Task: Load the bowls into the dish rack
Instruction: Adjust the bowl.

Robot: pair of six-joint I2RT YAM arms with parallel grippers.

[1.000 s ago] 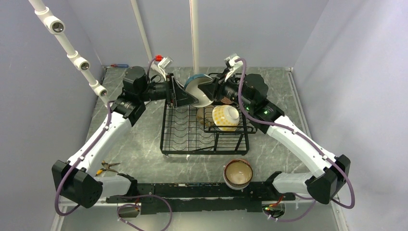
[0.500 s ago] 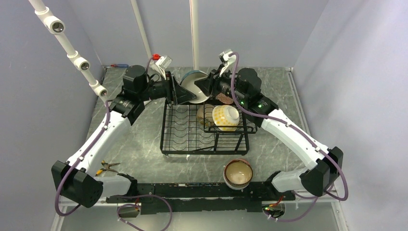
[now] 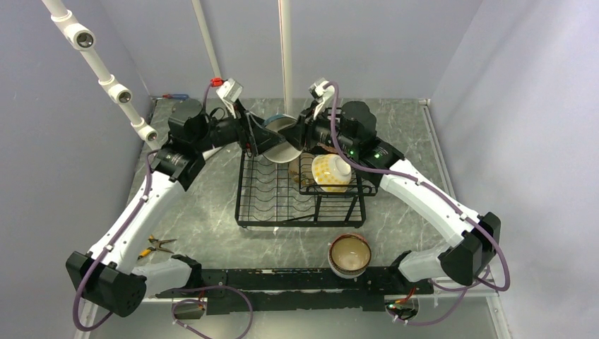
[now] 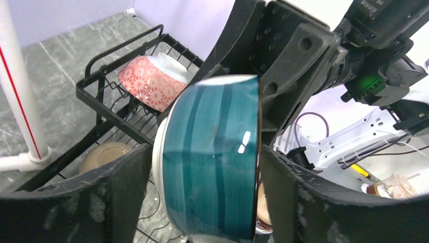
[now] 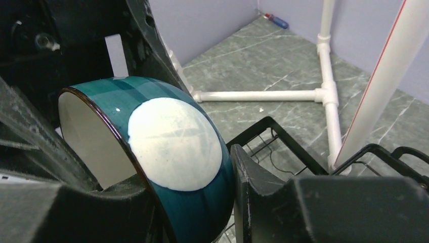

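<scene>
- A pair of pliers point(image 3: 157, 245) lies on the table near the left arm's base, well apart from everything else.
- The left gripper point(image 4: 205, 157) reaches in over the far left corner of the dish rack point(image 3: 297, 224). It is open around the teal bowl point(image 3: 282, 138), with one finger on the rim side and the other on the base side.
- The teal bowl hangs in the air on its side between the two grippers, above the far edge of the rack's lower tray and touching no wire. Its white inside faces the front, toward the arms' bases, and its pale round base faces the back.
- The right gripper point(image 5: 192, 172) meets it from the other side and grasps the teal bowl, which fills the gap between its fingers.
- A beige bowl point(image 4: 103, 154) rests in the lower tray, partly under the raised basket.
- A pink-patterned bowl point(image 4: 152, 81) sits tilted at the far end of the raised basket, and a yellow-dotted bowl point(image 3: 329, 171) lies tilted in the same basket, nearer the arms' bases.
- A brown-rimmed bowl point(image 3: 350, 254) stands mouth up on the table near the arms' bases, apart from the rack.
</scene>
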